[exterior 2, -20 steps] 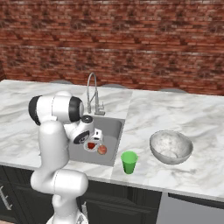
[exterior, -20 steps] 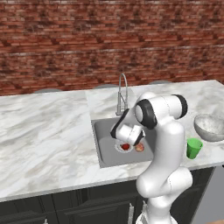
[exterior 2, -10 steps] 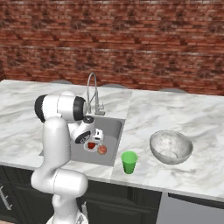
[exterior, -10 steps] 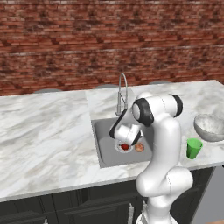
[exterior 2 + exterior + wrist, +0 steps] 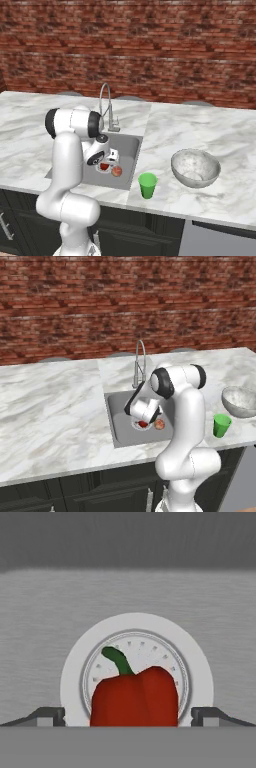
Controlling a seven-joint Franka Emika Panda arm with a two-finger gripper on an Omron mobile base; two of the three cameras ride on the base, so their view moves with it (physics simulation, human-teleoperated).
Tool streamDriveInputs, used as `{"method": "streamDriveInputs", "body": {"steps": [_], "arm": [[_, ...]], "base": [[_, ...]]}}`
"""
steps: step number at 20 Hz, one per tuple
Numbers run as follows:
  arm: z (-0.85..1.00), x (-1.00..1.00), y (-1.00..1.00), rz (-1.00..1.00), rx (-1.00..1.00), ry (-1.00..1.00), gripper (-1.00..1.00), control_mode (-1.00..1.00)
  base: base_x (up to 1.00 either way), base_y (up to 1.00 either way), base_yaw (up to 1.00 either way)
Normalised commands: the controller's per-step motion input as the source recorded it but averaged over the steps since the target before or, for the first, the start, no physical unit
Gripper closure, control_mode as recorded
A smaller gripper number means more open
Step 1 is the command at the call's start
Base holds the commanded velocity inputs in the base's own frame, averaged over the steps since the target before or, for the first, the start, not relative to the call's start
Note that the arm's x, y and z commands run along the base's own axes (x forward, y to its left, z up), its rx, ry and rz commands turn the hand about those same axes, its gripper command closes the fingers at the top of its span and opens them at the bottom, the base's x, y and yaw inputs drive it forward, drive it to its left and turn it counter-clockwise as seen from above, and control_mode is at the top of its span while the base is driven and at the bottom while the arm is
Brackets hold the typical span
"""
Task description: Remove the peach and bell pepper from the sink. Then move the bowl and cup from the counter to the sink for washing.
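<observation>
The dark red, glossy bell pepper (image 5: 135, 696) with its curved green stem sits on the round pale drain (image 5: 75, 677) at the floor of the square grey steel sink (image 5: 117, 423). In the hand view it lies straight ahead, between the two dark fingertips (image 5: 47, 716), which stand far apart on either side of it without touching it. The claw (image 5: 135, 717) is spread wide and holds nothing; from the left base view it hangs low inside the basin, right above the pepper (image 5: 143, 424).

Just beside the pepper, toward the front right of the basin, rests the small round orange-pink peach (image 5: 159, 425); in the right base view the two fruits lie close together, the peach (image 5: 116, 171) nearer the front wall and the pepper (image 5: 104, 166) partly hidden under the white hand.

The tall arched chrome faucet (image 5: 139, 361) rises from the back rim of the sink. On the white marble worktop (image 5: 50, 411) with grey veins, right of the basin, stands the small bright green cup (image 5: 147, 185), upright and near the front edge. Further right, apart from the cup, sits the wide silvery-grey bowl (image 5: 195, 168) with a mottled whitish inside. A red brick wall (image 5: 100, 306) runs behind the worktop, and dark cabinets (image 5: 65, 493) lie below it.
</observation>
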Motion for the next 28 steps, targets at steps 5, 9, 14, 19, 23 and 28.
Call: {"method": "streamDriveInputs", "body": {"steps": [5,9,14,19,23,28], "arm": [[-0.15,0.09,0.03,-0.03,-0.01,0.0,-1.0,-1.0],[-0.14,0.08,0.05,-0.03,-0.02,0.0,-1.0,-1.0],[-0.15,0.04,0.08,-0.03,-0.02,0.0,1.0,-1.0],[-0.14,-0.04,0.06,-0.05,-0.01,0.03,1.0,-1.0],[-0.12,-0.04,0.13,-0.06,0.0,0.02,1.0,-1.0],[-0.03,-0.01,0.09,-0.04,0.0,0.0,1.0,-1.0]], "base": [[0.0,0.0,0.0],[0.0,0.0,0.0],[0.0,0.0,0.0],[0.0,0.0,0.0],[0.0,0.0,0.0],[0.0,0.0,0.0]]}}
